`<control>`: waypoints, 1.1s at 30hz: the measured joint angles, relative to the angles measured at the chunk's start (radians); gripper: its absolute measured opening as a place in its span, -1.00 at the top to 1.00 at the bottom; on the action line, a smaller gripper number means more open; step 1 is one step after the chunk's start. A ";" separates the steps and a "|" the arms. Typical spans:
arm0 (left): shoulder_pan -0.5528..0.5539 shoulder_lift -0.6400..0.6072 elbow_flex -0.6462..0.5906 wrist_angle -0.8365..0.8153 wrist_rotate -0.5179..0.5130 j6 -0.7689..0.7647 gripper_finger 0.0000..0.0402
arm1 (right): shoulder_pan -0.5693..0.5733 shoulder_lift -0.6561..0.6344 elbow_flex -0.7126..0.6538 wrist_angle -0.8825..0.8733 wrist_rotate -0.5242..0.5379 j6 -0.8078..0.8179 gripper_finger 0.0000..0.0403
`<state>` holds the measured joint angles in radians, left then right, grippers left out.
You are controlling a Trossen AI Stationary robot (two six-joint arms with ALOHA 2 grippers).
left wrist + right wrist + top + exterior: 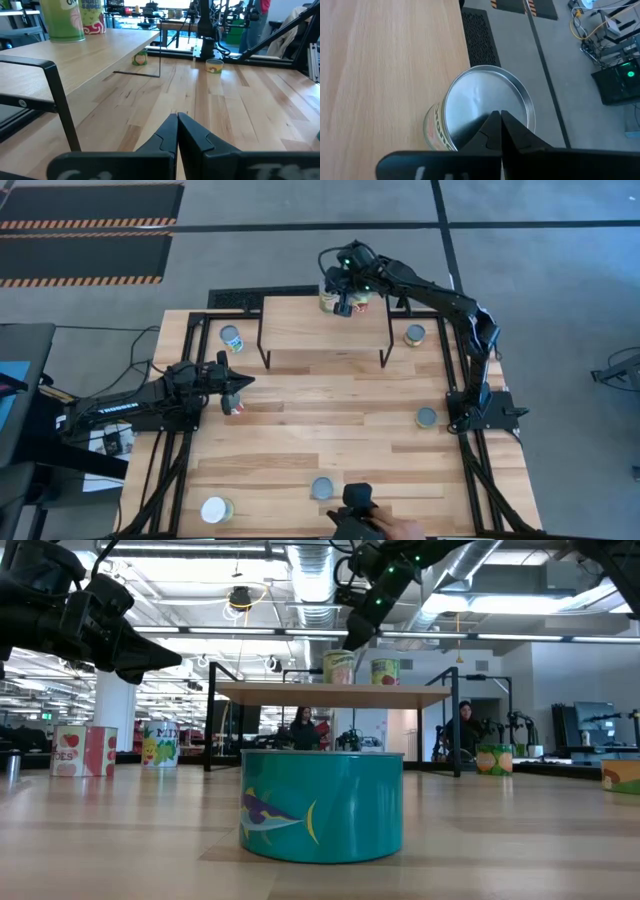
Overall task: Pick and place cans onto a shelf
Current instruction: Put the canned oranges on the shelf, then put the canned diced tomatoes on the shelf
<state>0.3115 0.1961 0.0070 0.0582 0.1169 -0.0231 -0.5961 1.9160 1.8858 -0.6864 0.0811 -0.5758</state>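
A squat teal can (322,806) painted with a fish fills the foreground of our table-level view, standing on the pale plank tabletop (330,435) and, by our reading, waiting its turn. Behind it the shelf (325,323), a smooth light-wood board on thin black metal legs, already carries two tall cans at its far edge: a green-labelled can (340,667) and a second can (386,671) with red on its label, just beside each other. We see the right gripper (497,120) poised directly above the green-labelled can's bright silvery lid, its two dark fingers pinched together on nothing; we judge the can has been set down there and the arm is free to leave. The left gripper (176,125), likewise clenched and empty, hangs low over the table on the left side, near a small red-labelled can (235,408), waiting. Other round tins are scattered across the boards, among them a can (231,337) left of the shelf and a can (414,334) right of it, so several are yet to be shelved.
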 joint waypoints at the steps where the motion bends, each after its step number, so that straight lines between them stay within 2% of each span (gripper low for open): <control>1: 0.000 0.000 0.000 0.000 0.000 0.000 1.00 | 0.000 -0.001 0.000 -0.008 0.000 0.000 0.96; 12: 0.000 0.000 0.000 0.000 -0.024 0.001 1.00 | 0.003 -0.020 0.000 0.001 0.002 0.001 0.93; 19: 0.000 0.000 0.000 0.004 -0.028 0.012 1.00 | 0.024 -0.114 -0.002 0.002 -0.003 0.002 0.97; 22: 0.000 0.000 0.000 0.004 -0.027 0.011 1.00 | 0.038 -0.167 -0.031 0.000 -0.084 0.027 0.97; 26: 0.000 0.000 0.000 0.003 -0.027 0.007 1.00 | 0.047 -0.255 -0.207 0.112 -0.221 0.070 0.98; 33: 0.000 0.000 0.000 0.026 0.042 -0.008 1.00 | 0.115 -0.464 -0.659 0.536 -0.243 0.151 0.98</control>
<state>0.3116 0.1959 0.0067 0.0842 0.1590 -0.0308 -0.4814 1.4518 1.2272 -0.1501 -0.1618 -0.4253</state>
